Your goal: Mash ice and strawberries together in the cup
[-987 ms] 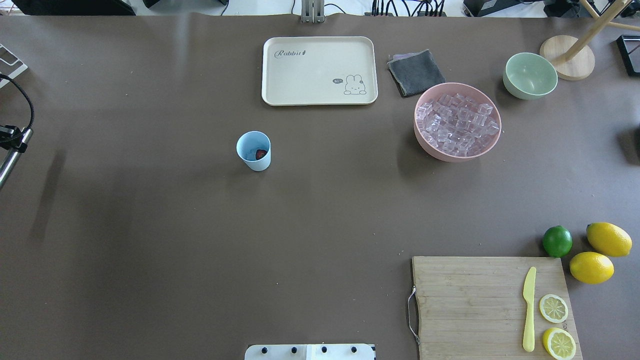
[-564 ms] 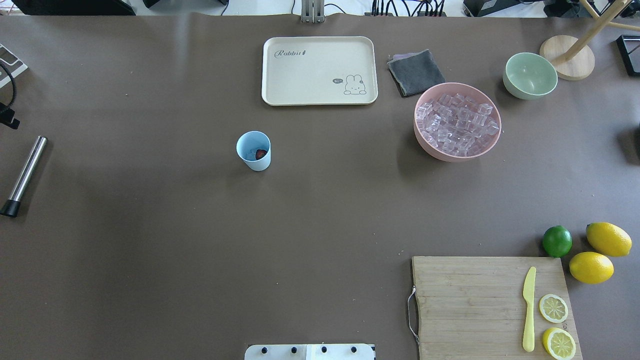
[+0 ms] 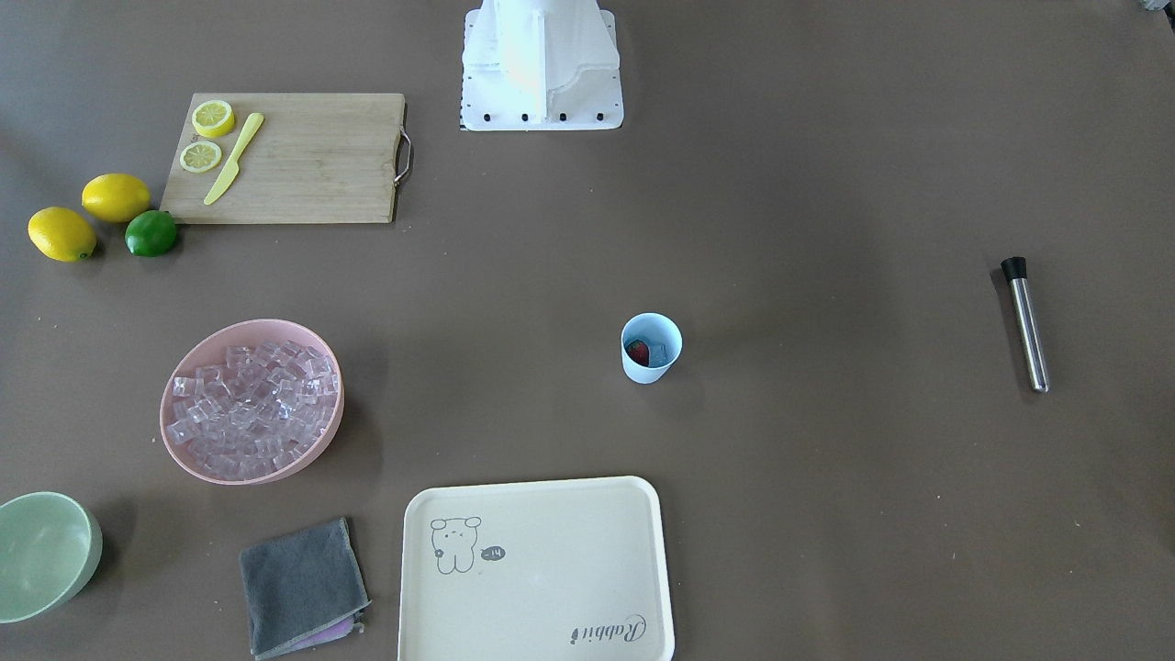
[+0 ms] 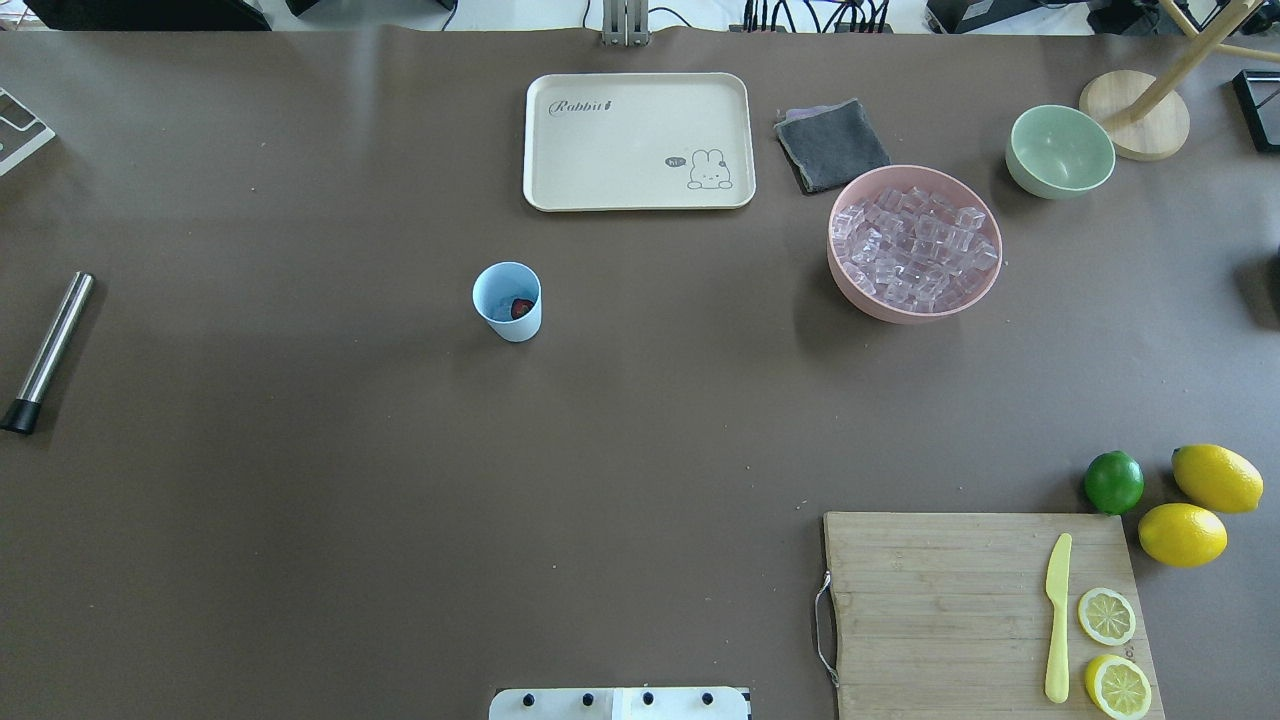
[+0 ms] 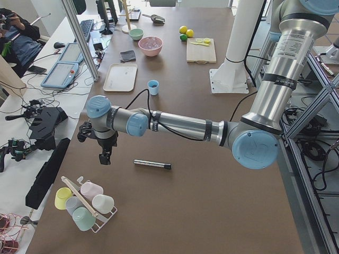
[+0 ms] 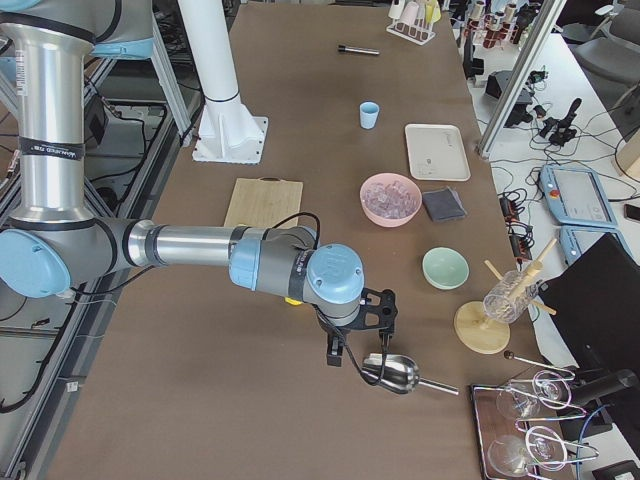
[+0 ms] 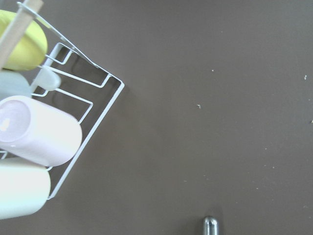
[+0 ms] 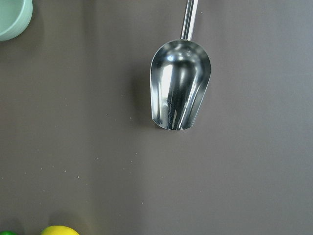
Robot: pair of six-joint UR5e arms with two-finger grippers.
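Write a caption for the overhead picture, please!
A little blue cup with a red strawberry inside stands mid-table; a metal stick lies by the left edge.

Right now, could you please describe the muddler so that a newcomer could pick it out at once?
On the brown table, go to the robot's left end, past the light-blue cup. The muddler lies flat there: a slim steel rod with one black end, unlike the pastel cups racked nearby.
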